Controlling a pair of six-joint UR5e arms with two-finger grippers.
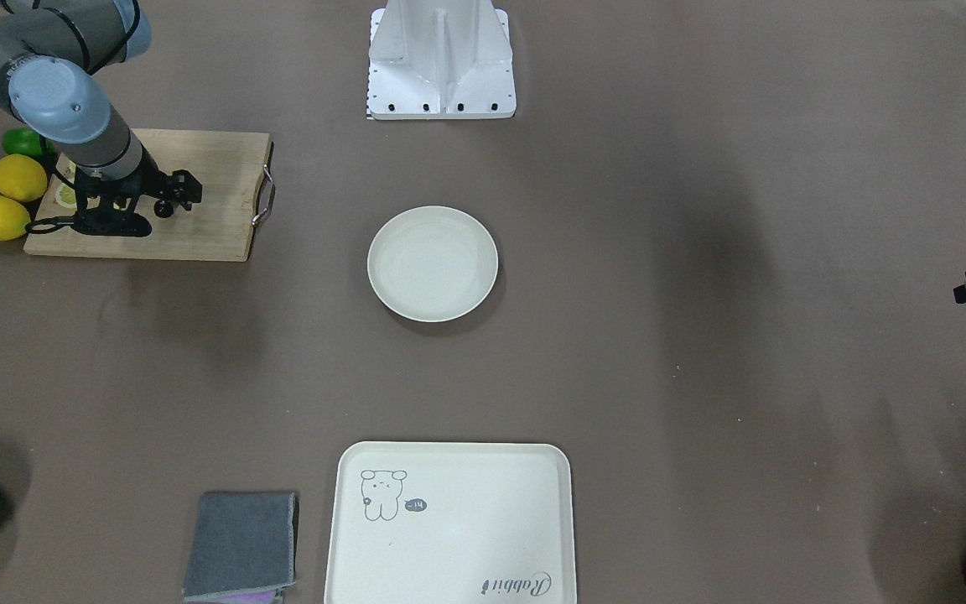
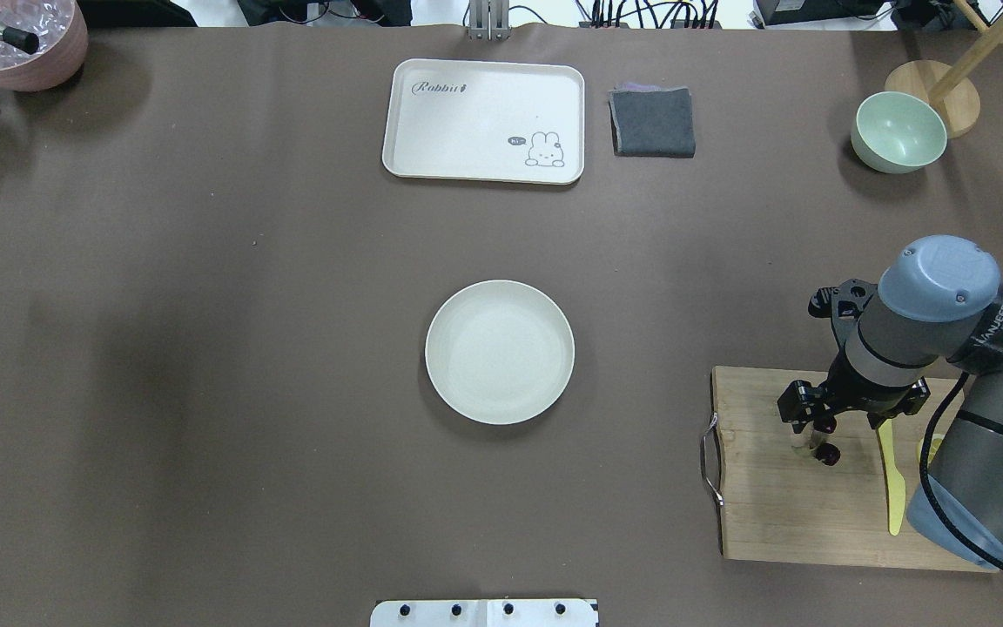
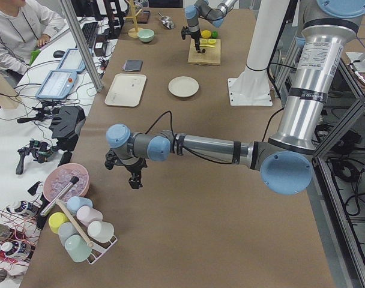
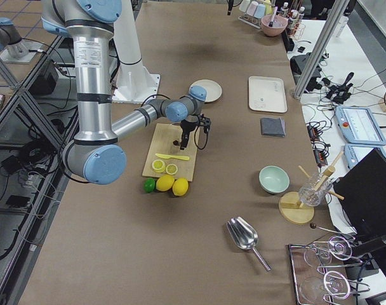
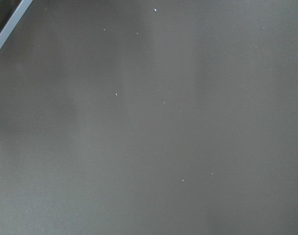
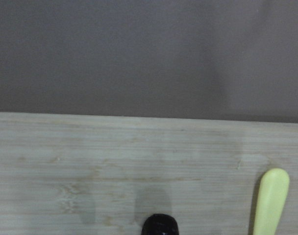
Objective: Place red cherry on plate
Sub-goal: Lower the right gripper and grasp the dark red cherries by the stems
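The red cherry (image 2: 828, 453) is a tiny dark ball at the tip of my right gripper (image 2: 813, 433), on the wooden cutting board (image 2: 780, 522). The fingers stand wide apart and are not shut on it. From the front the cherry (image 1: 163, 208) sits just under the right gripper (image 1: 156, 201). The right wrist view shows only its dark top (image 6: 160, 226) above the board, with no fingers in frame. The off-white plate (image 2: 499, 352) sits bare at the table's middle, well left of the board. My left gripper (image 3: 135, 182) hovers over bare table far from both; I cannot tell its state.
A yellow knife (image 2: 891, 488) lies on the board. Two lemons (image 1: 5, 197) and a lime (image 1: 26, 143) sit beside it. A metal handle (image 2: 710, 457) faces the plate. At the far edge are the cartoon tray (image 2: 467, 131), grey cloth (image 2: 652, 122), green bowl (image 2: 898, 131) and pink bowl (image 2: 14, 52).
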